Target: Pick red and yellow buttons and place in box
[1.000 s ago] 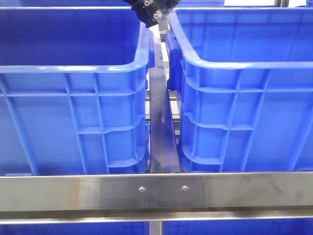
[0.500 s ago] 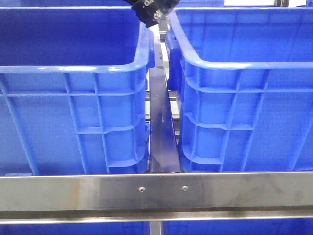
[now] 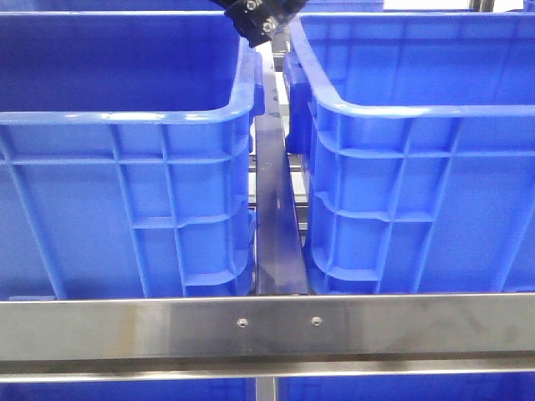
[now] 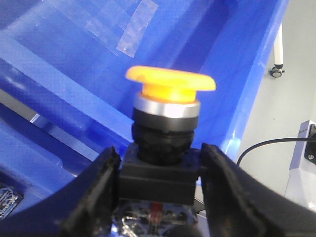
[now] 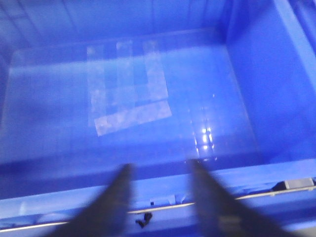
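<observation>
Left gripper point(image 4: 160, 173): we see its two black jaws clenched on the square black base of the yellow button point(image 4: 170, 85) — a smooth orange-yellow mushroom cap over a bright metal collar and a ribbed black barrel.
Where the yellow button is: held over the rim at a corner of a blue crate point(image 4: 207, 44); we cannot tell from the wrist view which of the two crates this is.
Red button: we do not find it in any view.
Right gripper point(image 5: 160, 197): its dark jaws are blurred, spread apart with nothing between them, hanging over the near rim of a crate point(image 5: 247, 98).
That crate's inside: a smooth glossy blue floor with pale patches of clear tape point(image 5: 129, 89) and small glints of light — no contents that we can make out.
Left crate point(image 3: 125, 192): deep blue plastic, thick rolled rim, outer wall braced with raised ribs.
Right crate point(image 3: 418, 184): the same moulding, set just beside the left one with a narrow gap between.
Frame: a brushed steel rail point(image 3: 267, 330) with two small screws crosses in front; a steel bar point(image 3: 276, 234) runs back through the gap.
Arm part point(image 3: 259, 15): a black fitting shows at the top of the front view, above the gap.
</observation>
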### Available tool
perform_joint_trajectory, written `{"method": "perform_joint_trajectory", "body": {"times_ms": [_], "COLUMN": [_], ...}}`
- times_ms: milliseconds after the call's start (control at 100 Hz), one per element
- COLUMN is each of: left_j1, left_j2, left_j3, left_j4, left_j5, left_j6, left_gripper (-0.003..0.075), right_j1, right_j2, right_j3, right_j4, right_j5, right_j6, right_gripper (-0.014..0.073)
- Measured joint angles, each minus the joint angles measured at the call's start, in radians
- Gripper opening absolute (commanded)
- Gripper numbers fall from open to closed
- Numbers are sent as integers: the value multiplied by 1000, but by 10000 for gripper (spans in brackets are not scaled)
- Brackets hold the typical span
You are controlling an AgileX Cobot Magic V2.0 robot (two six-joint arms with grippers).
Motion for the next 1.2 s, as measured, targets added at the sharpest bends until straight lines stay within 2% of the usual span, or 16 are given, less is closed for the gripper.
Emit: {"method": "perform_joint_trajectory", "body": {"times_ms": [80, 430, 690, 830, 930, 1200], "left_j1": [0, 0, 0, 0, 0, 0], "left_j2": [0, 0, 0, 0, 0, 0], "left_j3": [0, 0, 0, 0, 0, 0], "left_j4": [0, 0, 0, 0, 0, 0], "left_j5": [0, 0, 0, 0, 0, 0], "left_j6": [0, 0, 0, 0, 0, 0], "left_gripper": [169, 169, 169, 169, 169, 169], "right_j1": [0, 0, 0, 0, 0, 0], "right_j2": [7, 7, 68, 150, 213, 404], "right_j3": [0, -2, -89, -142, -165, -177], "right_j4": [2, 24, 179, 349, 535, 1120], "right_j5": [4, 4, 87, 128, 132, 143], "right_j6": [0, 0, -6, -58, -144, -513], "right_gripper": [663, 650, 650, 650, 650, 650]}}
